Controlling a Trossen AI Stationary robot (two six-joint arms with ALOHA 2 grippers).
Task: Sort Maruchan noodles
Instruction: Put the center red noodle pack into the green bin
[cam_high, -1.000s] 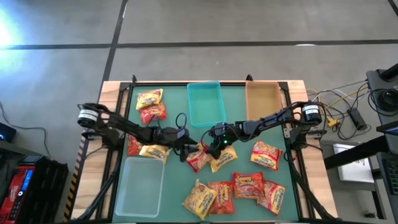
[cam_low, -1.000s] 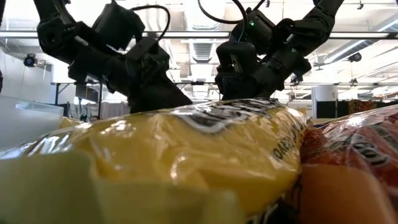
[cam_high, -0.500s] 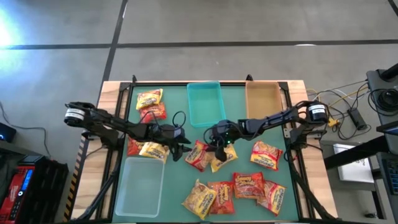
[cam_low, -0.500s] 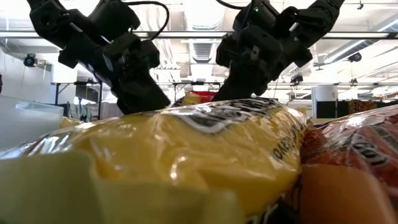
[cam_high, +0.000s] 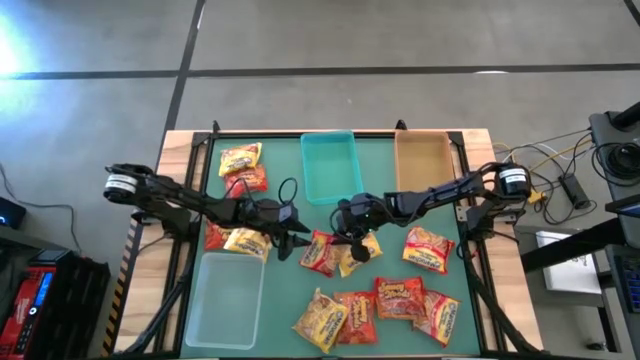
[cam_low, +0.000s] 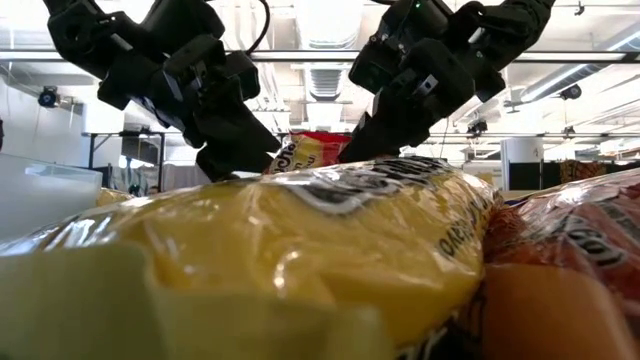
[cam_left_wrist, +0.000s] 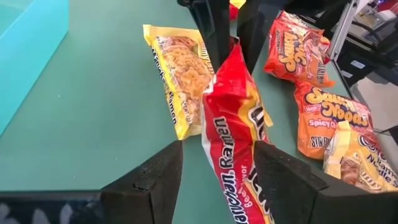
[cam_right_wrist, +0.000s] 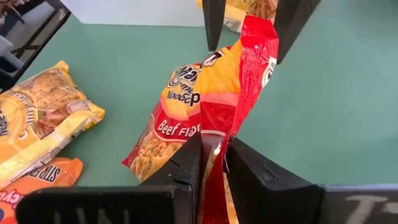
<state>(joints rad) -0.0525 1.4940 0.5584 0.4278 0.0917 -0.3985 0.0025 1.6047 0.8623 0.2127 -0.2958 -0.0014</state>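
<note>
A red beef-flavour Maruchan packet (cam_high: 320, 252) stands tipped up on its edge at the table's middle, between my two grippers. My right gripper (cam_right_wrist: 214, 142) is shut on one short end of it. My left gripper (cam_left_wrist: 217, 148) is open, with its fingers on either side of the packet's other end (cam_right_wrist: 258, 28) and a gap showing. A yellow packet (cam_high: 358, 250) lies flat beside the red one. In the low view, a large yellow packet (cam_low: 300, 250) close to the camera hides the red packet's lower part. My right gripper pinches the red packet's short end (cam_right_wrist: 216, 124) between its two fingers. It comes slanting down from the table's right, with the fingers pointing along the packet. The packet stands on edge and tilted, its label side (cam_right_wrist: 180, 118) facing sideways. Its low corner (cam_right_wrist: 134, 163) is at the table.
A teal bin (cam_high: 330, 165) and a tan bin (cam_high: 423, 160) stand at the far edge, and a clear bin (cam_high: 225, 295) at the near left. Packets lie at the far left (cam_high: 243, 168), under the left arm (cam_high: 235, 240), at the right (cam_high: 428, 248) and near the front (cam_high: 380, 310).
My right gripper has risen a little with the red packet's end. The packet has tipped up from the table onto its edge and now shows between the grippers in the low view. My left gripper has also risen slightly beside it.
</note>
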